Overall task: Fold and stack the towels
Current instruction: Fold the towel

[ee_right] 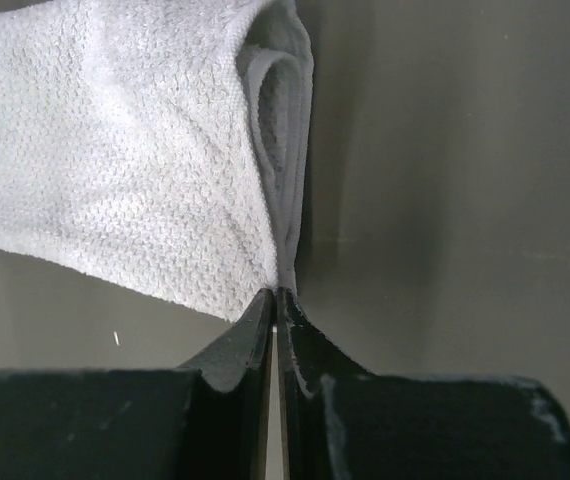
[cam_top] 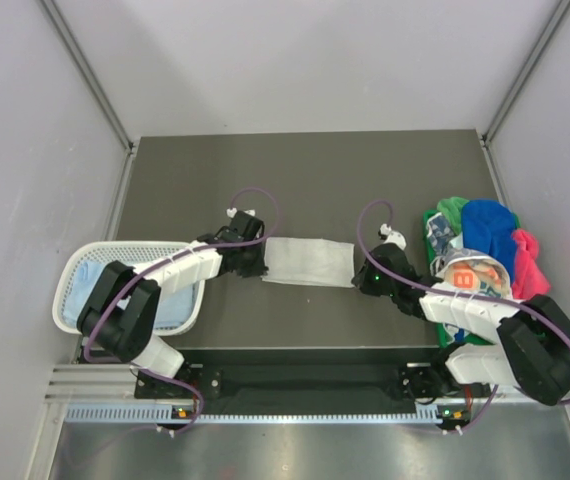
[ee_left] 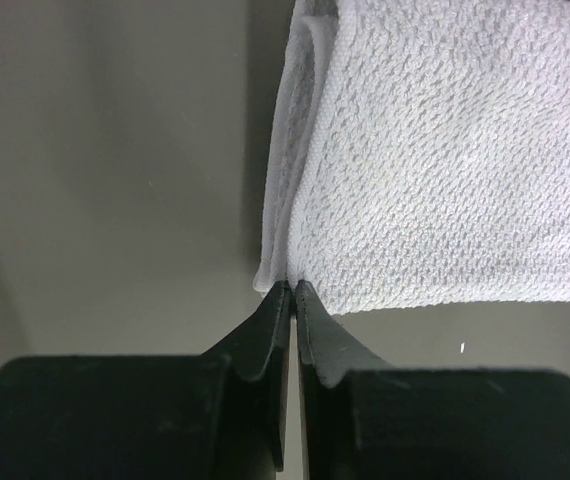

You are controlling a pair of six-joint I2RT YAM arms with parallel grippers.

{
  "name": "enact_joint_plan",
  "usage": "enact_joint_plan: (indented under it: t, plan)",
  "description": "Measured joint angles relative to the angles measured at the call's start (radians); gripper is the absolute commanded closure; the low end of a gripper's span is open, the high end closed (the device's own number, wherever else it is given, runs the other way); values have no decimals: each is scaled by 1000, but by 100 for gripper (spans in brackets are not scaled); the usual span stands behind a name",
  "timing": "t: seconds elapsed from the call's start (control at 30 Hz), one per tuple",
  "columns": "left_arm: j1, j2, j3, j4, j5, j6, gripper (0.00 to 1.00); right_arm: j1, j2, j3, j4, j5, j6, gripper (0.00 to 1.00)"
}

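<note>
Terry cloth: one folded whitish-grey towel (cam_top: 310, 262) lies mid-table (cam_top: 315, 170) between two pincers. The left gripper (ee_left: 293, 288) is pinched tight on its near left corner, the right gripper (ee_right: 276, 293) likewise on its near right corner. Four more are heaped at the right edge: green towel (cam_top: 448, 210), royal blue towel (cam_top: 490, 230), pink towel (cam_top: 530, 265), printed towel (cam_top: 465, 275). One pale blue towel (cam_top: 175, 305) sits in the single white basket (cam_top: 75, 265) at left

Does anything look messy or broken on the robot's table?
Nothing looks broken or spilled. The only messy bit is the heap of coloured towels on the right, crumpled together and not folded. The white towel in the middle looks neat, pinched at one end by the left end effector and at the other by the right end effector.
</note>
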State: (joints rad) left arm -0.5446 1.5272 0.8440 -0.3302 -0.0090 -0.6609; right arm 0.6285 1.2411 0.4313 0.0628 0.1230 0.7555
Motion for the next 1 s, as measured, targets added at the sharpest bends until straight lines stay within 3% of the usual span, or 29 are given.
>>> enact_joint_plan:
  t: [0.1, 0.2, 0.3, 0.6, 0.77, 1.0]
  plan:
    - [0, 0, 0, -1, -7, 2, 69, 0, 0, 0, 3, 1, 2, 83]
    - [0, 0, 13, -25, -21, 10, 65, 0, -6, 1, -9, 5, -1, 70]
    - [0, -1, 60, -75, -40, 21, 69, 0, -35, 9, -49, 12, -7, 66]
    - [3, -71, 247, -105, -43, 59, 84, 0, -229, 115, -167, 33, -30, 76]
    - [3, 31, 301, -37, -24, 57, 92, 0, -89, 249, -84, -8, -39, 83]
    - [18, 229, 319, 50, -5, 59, 93, -1, 201, 309, 115, -75, -37, 88]
